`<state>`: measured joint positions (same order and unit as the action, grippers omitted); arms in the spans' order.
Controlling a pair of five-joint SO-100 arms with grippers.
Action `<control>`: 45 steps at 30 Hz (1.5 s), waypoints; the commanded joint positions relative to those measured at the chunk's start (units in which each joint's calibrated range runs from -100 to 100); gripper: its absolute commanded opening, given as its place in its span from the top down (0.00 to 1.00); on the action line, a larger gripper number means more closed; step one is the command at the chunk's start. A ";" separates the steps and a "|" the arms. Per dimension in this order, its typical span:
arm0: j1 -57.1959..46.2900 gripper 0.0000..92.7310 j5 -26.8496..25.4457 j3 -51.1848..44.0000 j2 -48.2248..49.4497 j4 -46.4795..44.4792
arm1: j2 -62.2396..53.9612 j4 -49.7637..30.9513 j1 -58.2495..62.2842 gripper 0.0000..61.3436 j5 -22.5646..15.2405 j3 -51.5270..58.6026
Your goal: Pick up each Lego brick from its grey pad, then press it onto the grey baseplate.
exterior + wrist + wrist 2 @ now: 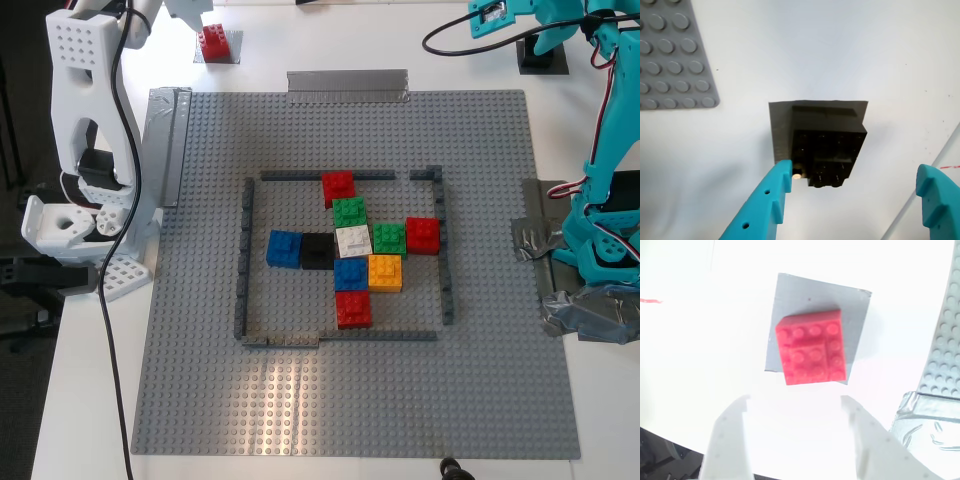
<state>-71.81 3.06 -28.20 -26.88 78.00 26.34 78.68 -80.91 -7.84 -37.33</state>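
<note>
First gripper [855,182], teal, hanging with fingers [771,200] spread wide and nothing between them. Second gripper [797,412], white, likewise parted and empty. Both arms reaching toward the far edge in the exterior view, one at each side.

White arm [85,150]: printed plastic, perforated panels, a black cable run down it. Teal arm [605,215]: black and red wiring seen. First gripper [852,182]: teal fingers with small holes. Second gripper [795,407]: white fingers, faintly dimpled.
</note>
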 commanded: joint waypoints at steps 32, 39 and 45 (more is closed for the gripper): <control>-2.22 0.82 -0.10 -2.01 -0.33 -0.29 | -0.07 -8.30 1.95 0.67 -1.07 4.78; -2.73 0.82 -0.15 -2.19 -1.62 -0.29 | 0.96 -9.36 1.58 0.67 -1.02 4.42; -2.73 0.83 -0.15 -2.19 -1.10 -0.29 | 2.07 -9.76 1.37 0.68 -1.17 3.88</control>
<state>-73.88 3.00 -28.29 -28.99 77.74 29.36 69.43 -78.91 -8.72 -32.01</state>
